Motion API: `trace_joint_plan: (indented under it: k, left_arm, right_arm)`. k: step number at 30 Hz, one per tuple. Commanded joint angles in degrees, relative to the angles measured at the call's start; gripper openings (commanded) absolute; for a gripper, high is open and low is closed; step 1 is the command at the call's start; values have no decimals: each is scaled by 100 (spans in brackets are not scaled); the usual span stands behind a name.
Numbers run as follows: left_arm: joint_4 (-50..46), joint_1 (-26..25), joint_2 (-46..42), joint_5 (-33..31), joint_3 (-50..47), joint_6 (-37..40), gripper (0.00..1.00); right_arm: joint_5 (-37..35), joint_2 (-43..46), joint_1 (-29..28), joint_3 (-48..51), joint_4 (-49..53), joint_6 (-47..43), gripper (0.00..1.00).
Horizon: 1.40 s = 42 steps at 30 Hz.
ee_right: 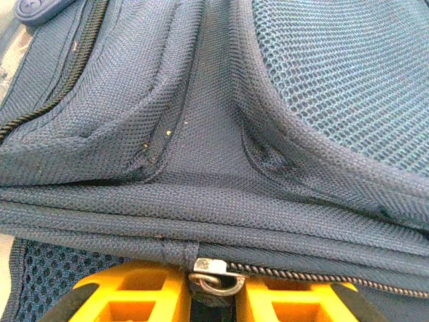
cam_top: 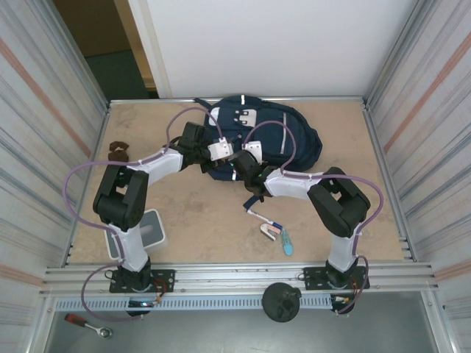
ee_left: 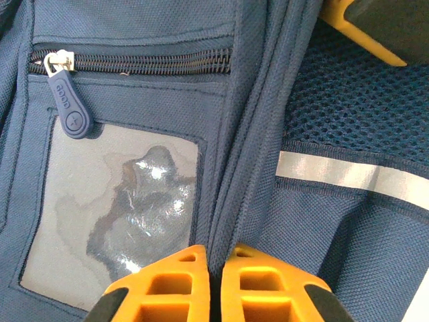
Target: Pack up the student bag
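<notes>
One tight grip on student bag: L gripper on seam fold, R gripper still closing on zip slider.

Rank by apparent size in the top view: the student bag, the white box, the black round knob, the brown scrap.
1. student bag, by far the largest
2. white box, though the left arm hides part of it
3. black round knob, somewhat smaller than the box
4. brown scrap, smallest

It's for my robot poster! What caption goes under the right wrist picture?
Right end effector closes in on the metal zipper pull on the navy student bag.
</notes>
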State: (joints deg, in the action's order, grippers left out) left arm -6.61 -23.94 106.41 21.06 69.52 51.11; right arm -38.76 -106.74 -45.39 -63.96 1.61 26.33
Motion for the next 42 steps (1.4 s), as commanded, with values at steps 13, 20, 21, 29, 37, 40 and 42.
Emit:
trace_joint_plan:
  k: [13, 20, 21, 29, 37, 40, 42]
  left_arm:
    - [-244, 21, -192, 321, 16, 6, 2]
    - [-235, 21, -191, 224, 4, 43, 2]
    - [-235, 21, -191, 217, -2, 45, 2]
    - [-227, 21, -225, 182, -26, 52, 2]
    - [-235, 17, -252, 146, -58, 65, 2]
    - [-244, 21, -250, 154, -53, 74, 2]
    - [-244, 21, -244, 157, -45, 69, 2]
  right_arm:
    - [1357, 1023, 434, 771, -554, 243, 0]
    - [3051, 1540, 966, 1223, -741, 470, 0]
    - [3214, 1606, 1035, 1298, -734, 479, 0]
    - [3656, 1958, 1492, 1574, -319, 301, 0]
    - [4272, 2029, 2113, 1640, 127, -94, 0]
    - [4617, 1985, 2351, 1667, 156, -141, 0]
    - [4676, 1987, 2385, 1684, 139, -164, 0]
